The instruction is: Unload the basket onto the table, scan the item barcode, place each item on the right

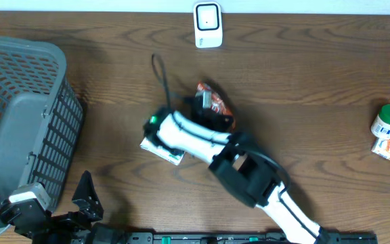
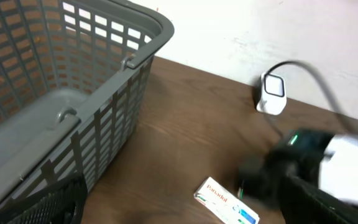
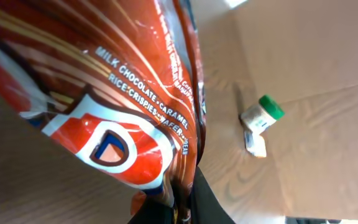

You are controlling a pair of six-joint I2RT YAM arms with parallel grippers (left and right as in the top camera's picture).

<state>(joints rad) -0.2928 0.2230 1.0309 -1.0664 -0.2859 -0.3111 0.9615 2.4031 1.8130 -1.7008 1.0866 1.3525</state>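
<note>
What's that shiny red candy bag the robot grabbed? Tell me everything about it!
The candy bag is a glossy, crinkly red-and-orange plastic wrapper. White words on it read milk chocolate, caramel and rice crispies, and there is a big letter D outlined in white. The right end effector is shut on its edge, pinching it. It sits tilted near the middle of the brown table; whether it touches the wood is unclear.

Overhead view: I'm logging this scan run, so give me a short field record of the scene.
scanner: white, far edge, middle
snack packet: red-orange, held near the centre
right pincer: shut on snack packet
left pincer: open, empty, beside basket
basket: grey, left side
white box: lying flat, partly under right arm
green-capped bottle: far right, small orange box beside it
</note>
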